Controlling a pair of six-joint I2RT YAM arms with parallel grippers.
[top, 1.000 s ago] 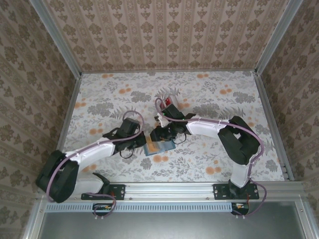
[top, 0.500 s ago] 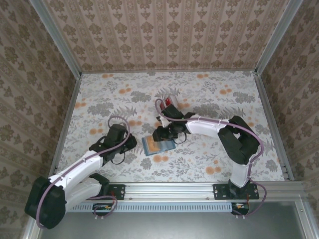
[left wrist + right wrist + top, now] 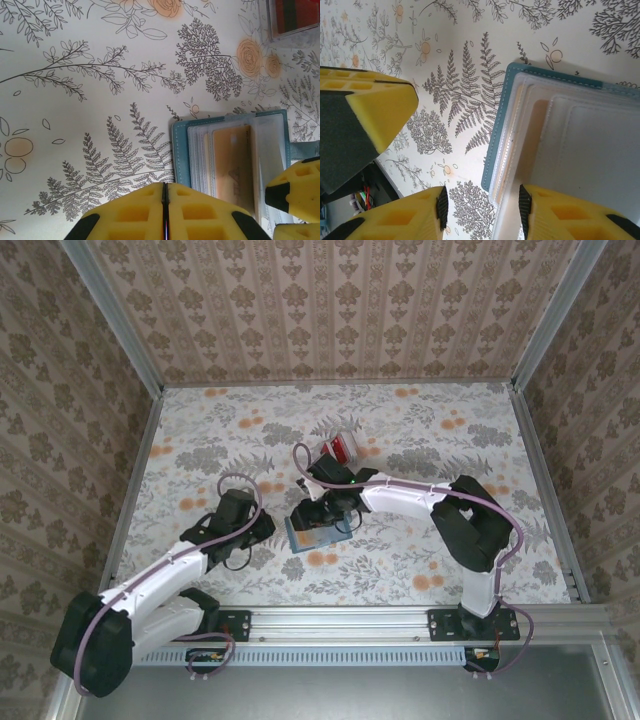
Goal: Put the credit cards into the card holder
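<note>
The teal card holder [image 3: 318, 533] lies open on the flowered table, its clear pockets up, with a tan card [image 3: 232, 160] in one. My right gripper [image 3: 318, 515] hovers over it, open. In the right wrist view the right gripper [image 3: 480, 205] straddles the teal left edge of the holder [image 3: 496, 145], one pad over the pockets. My left gripper [image 3: 258, 527] is shut and empty, just left of the holder [image 3: 182, 150]; the left gripper's [image 3: 165, 200] jaws meet flush. Red credit cards [image 3: 342, 448] stand in a clear tray behind, also the red cards [image 3: 296, 14].
Patterned walls with metal rails enclose the table on three sides. Bare flowered tabletop [image 3: 200, 440] spreads to the left and far right. The left gripper's yellow finger [image 3: 370, 110] shows close beside the right gripper's jaws.
My left arm has pulled back from the card holder to the left. The right gripper shifted left over the holder and its jaws widened a little.
</note>
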